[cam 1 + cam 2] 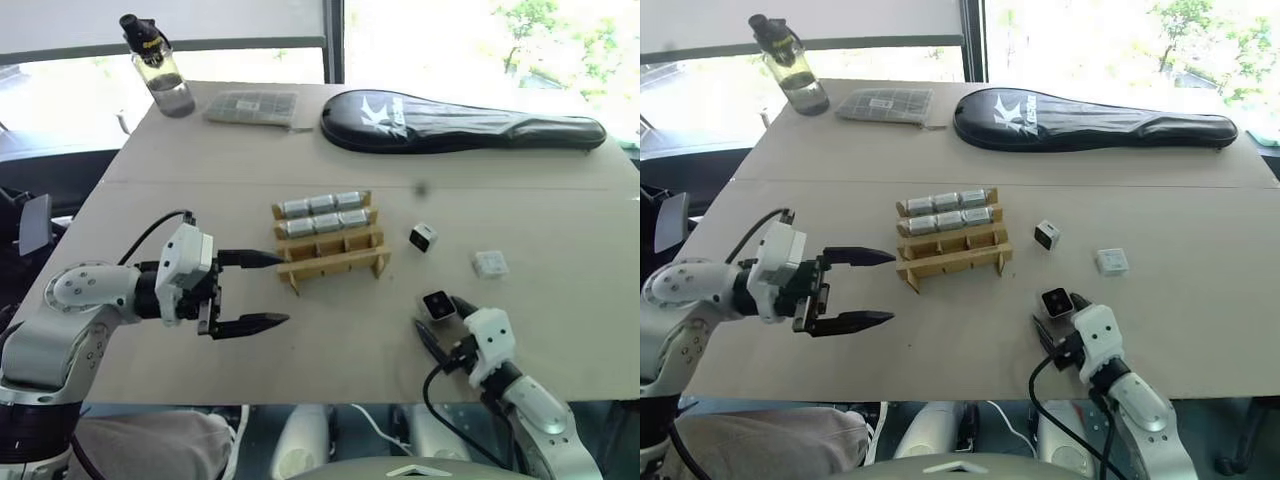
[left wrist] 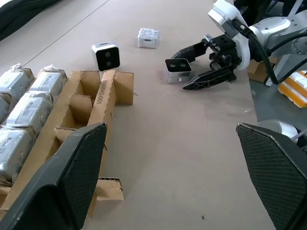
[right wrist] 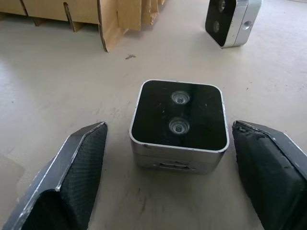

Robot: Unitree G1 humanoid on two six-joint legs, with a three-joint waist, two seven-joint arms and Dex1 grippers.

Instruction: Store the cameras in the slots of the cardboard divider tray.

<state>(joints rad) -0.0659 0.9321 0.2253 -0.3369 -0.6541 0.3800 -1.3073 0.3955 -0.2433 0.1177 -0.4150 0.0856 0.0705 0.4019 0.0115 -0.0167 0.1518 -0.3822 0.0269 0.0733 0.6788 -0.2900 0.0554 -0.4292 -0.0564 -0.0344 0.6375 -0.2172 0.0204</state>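
The cardboard divider tray [image 1: 345, 262] stands mid-table. Its two back rows hold several silver-wrapped items [image 1: 322, 204], and its front row of slots is empty. Three cameras lie to its right: a black-faced one [image 1: 423, 237] close to the tray, a white one [image 1: 490, 263] farther right, and a black-faced one [image 1: 439, 305] nearer the front edge. My right gripper [image 3: 168, 128] is open around that nearest camera [image 3: 178, 123], one finger on each side with a gap to both. My left gripper [image 1: 285, 289] is open and empty, just left of the tray's front row.
A water bottle [image 1: 160, 68], a flat grey packet [image 1: 253, 106] and a long black racket case [image 1: 460, 125] lie along the far edge of the table. The table's front edge runs nearer to me than both grippers.
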